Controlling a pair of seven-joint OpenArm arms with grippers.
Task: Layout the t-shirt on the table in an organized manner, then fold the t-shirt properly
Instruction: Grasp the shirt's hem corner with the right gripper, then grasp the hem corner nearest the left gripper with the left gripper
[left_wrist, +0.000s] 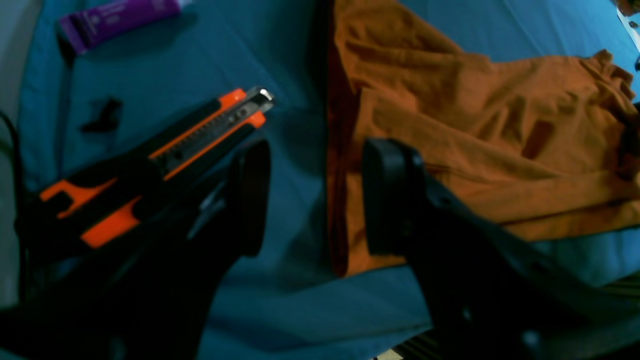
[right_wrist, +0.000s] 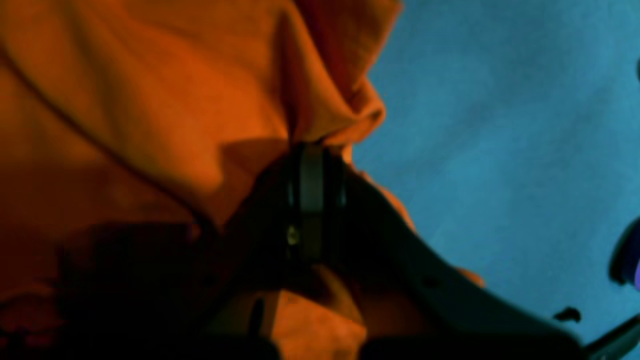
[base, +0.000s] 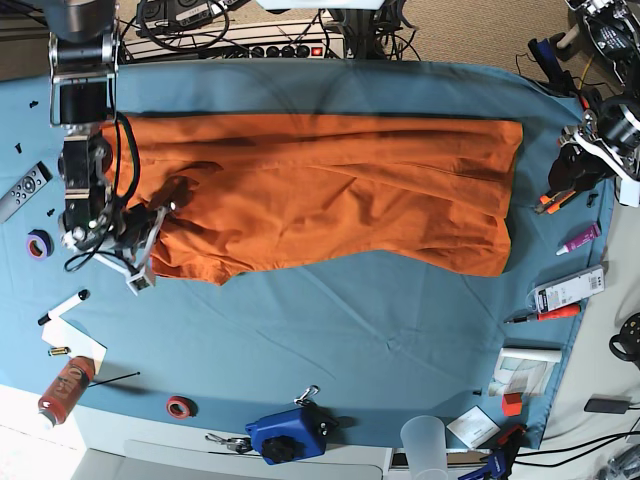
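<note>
The t-shirt (base: 330, 190) lies spread across the upper half of the table (base: 350, 330), running from nine o'clock to three o'clock, its lower edge wrinkled and uneven. At nine o'clock the right gripper (base: 160, 215) sits on the shirt's end; in the right wrist view its jaws are pressed together on a raised fold of the orange cloth (right_wrist: 320, 125), though that view is blurred and dark. At three o'clock the left gripper (left_wrist: 315, 195) hovers off the shirt's other end with its jaws apart and nothing between them, above bare table beside the cloth edge. A utility knife (left_wrist: 200, 137) and a purple tube (left_wrist: 115, 20) lie near it.
</note>
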